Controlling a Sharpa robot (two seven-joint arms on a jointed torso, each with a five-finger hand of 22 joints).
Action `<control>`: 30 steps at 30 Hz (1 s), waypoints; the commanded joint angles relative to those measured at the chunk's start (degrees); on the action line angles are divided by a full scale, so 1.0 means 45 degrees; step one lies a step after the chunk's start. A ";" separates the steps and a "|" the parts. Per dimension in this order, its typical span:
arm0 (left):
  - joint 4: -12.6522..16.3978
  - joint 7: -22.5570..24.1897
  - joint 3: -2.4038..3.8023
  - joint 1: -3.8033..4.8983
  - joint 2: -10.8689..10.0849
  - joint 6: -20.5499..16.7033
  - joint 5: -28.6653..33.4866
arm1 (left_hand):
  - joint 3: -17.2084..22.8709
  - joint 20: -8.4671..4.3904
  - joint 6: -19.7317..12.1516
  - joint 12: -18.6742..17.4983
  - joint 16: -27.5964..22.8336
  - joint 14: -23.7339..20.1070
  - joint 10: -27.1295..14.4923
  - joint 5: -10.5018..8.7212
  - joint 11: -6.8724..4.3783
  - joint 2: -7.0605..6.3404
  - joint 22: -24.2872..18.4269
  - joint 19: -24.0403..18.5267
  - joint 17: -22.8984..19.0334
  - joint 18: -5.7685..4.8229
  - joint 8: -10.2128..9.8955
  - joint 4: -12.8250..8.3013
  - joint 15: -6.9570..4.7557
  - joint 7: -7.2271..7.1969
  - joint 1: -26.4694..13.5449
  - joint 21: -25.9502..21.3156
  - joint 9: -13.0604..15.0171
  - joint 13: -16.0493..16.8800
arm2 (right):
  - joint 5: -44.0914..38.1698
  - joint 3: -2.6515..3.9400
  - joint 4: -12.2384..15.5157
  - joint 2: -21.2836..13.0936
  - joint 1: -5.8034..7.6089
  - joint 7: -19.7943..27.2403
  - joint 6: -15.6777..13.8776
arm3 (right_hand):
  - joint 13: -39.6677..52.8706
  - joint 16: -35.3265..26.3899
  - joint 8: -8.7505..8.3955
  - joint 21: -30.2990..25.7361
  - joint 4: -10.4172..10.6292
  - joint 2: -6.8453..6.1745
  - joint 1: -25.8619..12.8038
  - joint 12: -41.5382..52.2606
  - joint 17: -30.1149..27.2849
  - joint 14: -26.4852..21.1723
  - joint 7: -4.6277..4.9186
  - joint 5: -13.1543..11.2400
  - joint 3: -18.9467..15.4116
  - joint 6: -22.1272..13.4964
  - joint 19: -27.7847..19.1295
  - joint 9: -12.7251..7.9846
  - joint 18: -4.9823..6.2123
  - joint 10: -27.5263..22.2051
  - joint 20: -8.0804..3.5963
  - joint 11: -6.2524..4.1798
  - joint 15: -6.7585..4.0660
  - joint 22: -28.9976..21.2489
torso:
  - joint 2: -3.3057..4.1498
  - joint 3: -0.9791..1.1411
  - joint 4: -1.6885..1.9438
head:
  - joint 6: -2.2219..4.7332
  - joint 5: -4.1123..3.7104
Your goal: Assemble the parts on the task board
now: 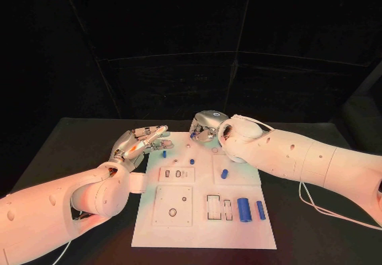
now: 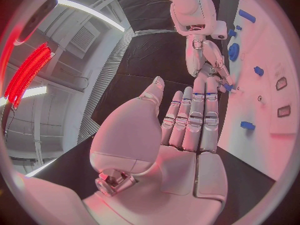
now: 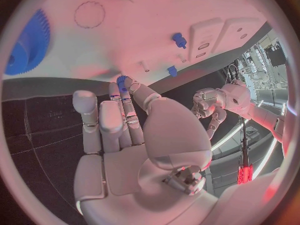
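The left hand (image 1: 142,141) hovered at the task board's (image 1: 203,232) far left edge, fingers straight, side by side, holding nothing. The right hand (image 1: 205,127) pinched a small blue part (image 3: 122,80) at the board's far edge.

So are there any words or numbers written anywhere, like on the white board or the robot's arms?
None can be read.
Task board: outlines and slots, no letters or numbers.
Blue parts: plain, no marks.
Left hand and right hand: no label or brand to read.
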 commanded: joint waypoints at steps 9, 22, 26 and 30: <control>-0.0022 -0.0035 0.0004 0.0030 0.0035 0.0219 -0.0128 | 0.0001 0.0017 0.0053 -0.0070 -0.0065 0.0096 -0.0070 -0.0081 0.0049 0.0071 -0.0022 0.0111 0.0023 0.0069 -0.0067 -0.0091 0.0010 0.0020 -0.0063 0.0063 -0.0016 -0.0016 | -0.0031 -0.0007 -0.0190 0.0281 0.0012 -0.0059 0.0079 | -0.0019 -0.0105 -0.0004 -0.0056 0.0083 -0.0261 -0.0078 -0.0129 -0.0160 0.0062 0.0098 -0.0097 0.0235 -0.0145 -0.0227 -0.0003 -0.0002 -0.0167 0.0048 0.0087 0.0128 -0.0166 | 0.0020 -0.0013 0.0010 | 0.0028 -0.0020; -0.0058 -0.0153 0.0004 0.0034 0.0053 0.0282 -0.0126 | -0.0009 0.0020 0.0053 -0.0091 -0.0087 0.0088 -0.0086 -0.0083 0.0052 0.0076 -0.0030 0.0110 0.0030 0.0066 -0.0080 -0.0096 0.0015 0.0016 -0.0082 0.0054 -0.0016 -0.0017 | 0.0088 -0.0007 -0.0237 0.0264 0.0013 -0.0355 0.0054 | -0.0017 -0.1148 -0.0035 -0.1003 0.0595 -0.1435 -0.0598 -0.0187 -0.1877 -0.0427 0.0651 -0.0108 -0.0382 -0.2365 -0.1454 -0.0039 0.0288 -0.2884 0.0528 0.0726 0.0647 -0.1900 | 0.0032 -0.0008 0.0002 | -0.0008 -0.0015; -0.0067 -0.0160 0.0004 0.0035 0.0040 0.0286 -0.0126 | -0.0009 0.0020 0.0053 -0.0091 -0.0087 0.0088 -0.0086 -0.0083 0.0052 0.0076 -0.0030 0.0110 0.0030 0.0066 -0.0080 -0.0096 0.0015 0.0016 -0.0082 0.0054 -0.0016 -0.0017 | 0.0112 -0.0006 0.0036 0.0012 0.0012 -0.0367 -0.0294 | 0.0027 -0.1145 -0.0003 -0.1101 0.0775 -0.1503 -0.0432 0.0043 -0.1896 -0.0406 0.0611 -0.0047 -0.0809 -0.2650 -0.1499 -0.0007 0.0315 -0.3032 0.0538 0.0694 0.0630 -0.2050 | 0.0028 0.0006 -0.0006 | 0.0001 -0.0006; -0.0110 -0.0166 0.0004 0.0038 0.0009 0.0298 -0.0123 | -0.0013 0.0020 0.0055 -0.0098 -0.0095 0.0086 -0.0090 -0.0084 0.0052 0.0077 -0.0033 0.0109 0.0032 0.0066 -0.0083 -0.0098 0.0016 0.0015 -0.0088 0.0050 -0.0015 -0.0018 | 0.0413 -0.0004 0.0667 -0.0650 0.0011 -0.0224 -0.0846 | 0.0083 -0.0945 0.0104 -0.0966 0.0928 -0.1437 -0.0254 0.0461 -0.1635 -0.0291 0.0630 0.0036 -0.1071 -0.2441 -0.1260 0.0045 0.0269 -0.2693 0.0514 0.0660 0.0598 -0.1826 | 0.0020 0.0009 -0.0029 | 0.0016 0.0001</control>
